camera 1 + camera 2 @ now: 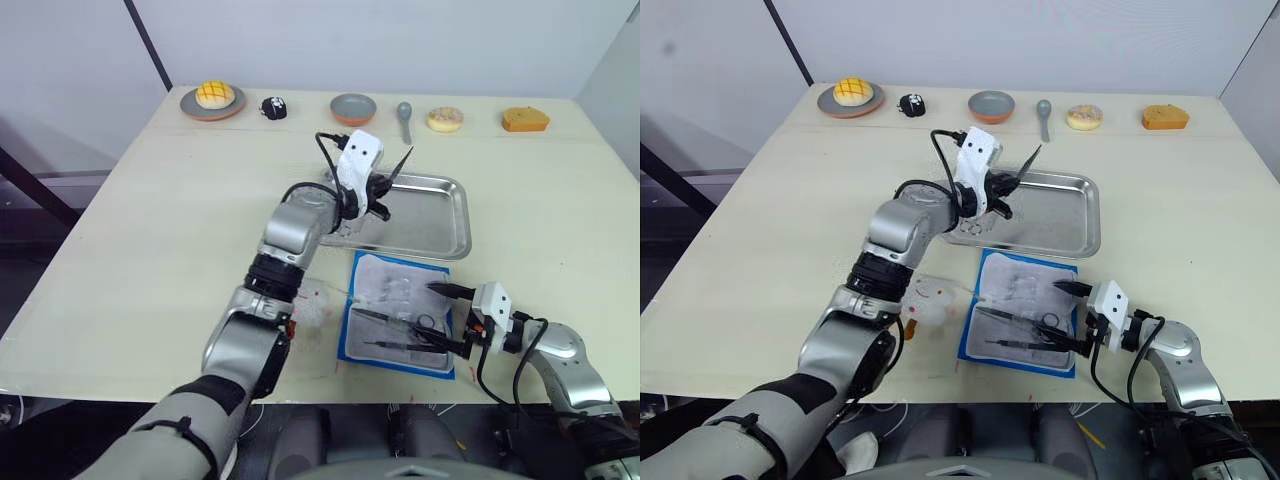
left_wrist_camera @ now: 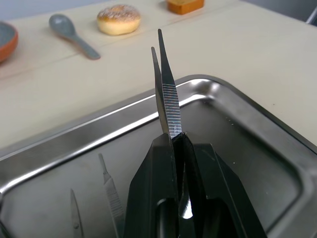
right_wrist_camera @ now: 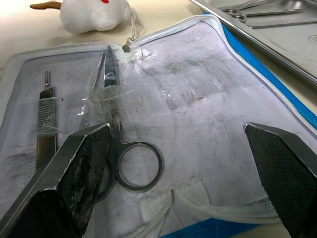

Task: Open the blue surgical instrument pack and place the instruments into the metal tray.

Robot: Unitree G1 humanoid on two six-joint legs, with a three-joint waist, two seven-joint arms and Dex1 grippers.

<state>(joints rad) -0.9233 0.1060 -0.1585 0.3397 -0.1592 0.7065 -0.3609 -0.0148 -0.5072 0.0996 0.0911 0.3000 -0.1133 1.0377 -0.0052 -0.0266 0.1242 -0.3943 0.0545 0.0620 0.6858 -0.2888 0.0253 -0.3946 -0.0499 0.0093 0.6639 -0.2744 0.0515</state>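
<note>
Pale wood table (image 1: 150, 230) stands against a white wall. Along its far edge sit a plate with a bun (image 1: 212, 98), a bowl (image 1: 353, 108), a spoon (image 1: 404, 119). Left gripper (image 2: 171, 144), clamped on tweezers (image 2: 166, 94), hangs over the steel tray (image 1: 440, 225). The blue pack (image 1: 400, 312) lies open just nearer, scissors (image 3: 116, 124) inside, between the right gripper's (image 1: 452, 318) spread fingers.

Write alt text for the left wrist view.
The left pincer, shut on slim steel tweezers, holds them above the metal tray, where other instruments already lie. Beyond the tray, a grey spoon and a doughnut sit on the table.
</note>
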